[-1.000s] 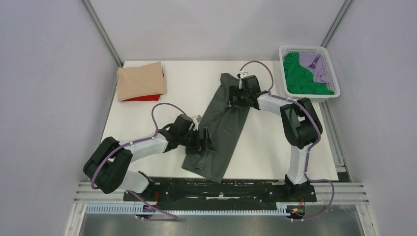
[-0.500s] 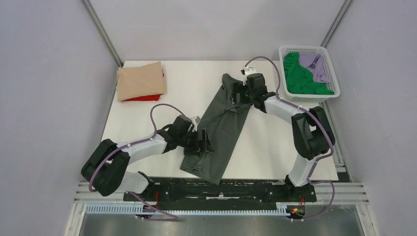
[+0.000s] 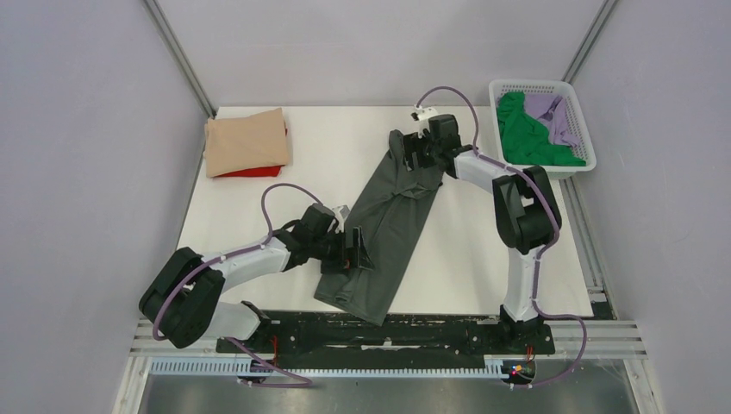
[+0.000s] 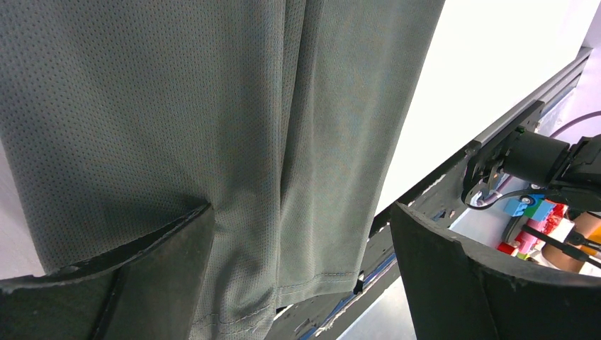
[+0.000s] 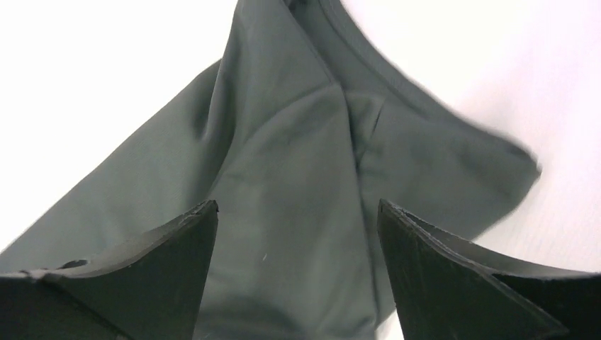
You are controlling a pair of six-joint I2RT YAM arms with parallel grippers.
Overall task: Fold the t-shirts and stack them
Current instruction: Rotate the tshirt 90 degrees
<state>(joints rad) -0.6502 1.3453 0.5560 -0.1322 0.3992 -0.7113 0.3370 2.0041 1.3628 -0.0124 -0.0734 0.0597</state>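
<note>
The dark grey t-shirt [image 3: 390,226] lies folded into a long strip, running from the table's back middle to its near edge. My left gripper [image 3: 360,250] is open over the strip's left edge near the hem, which also shows in the left wrist view [image 4: 283,142]. My right gripper [image 3: 414,157] is open over the collar end [image 5: 312,163]. A tan t-shirt [image 3: 246,141] lies folded on a red t-shirt [image 3: 250,172] at the back left. A green t-shirt [image 3: 527,136] and a lilac t-shirt [image 3: 556,116] lie crumpled in the basket.
The white lattice basket [image 3: 538,88] stands at the table's back right corner. A black rail [image 3: 388,329] with the arm bases runs along the near edge. Grey walls close in both sides.
My right gripper has moved back along the shirt towards its collar end. The strip's near end has shifted slightly left. My left gripper has barely moved.
</note>
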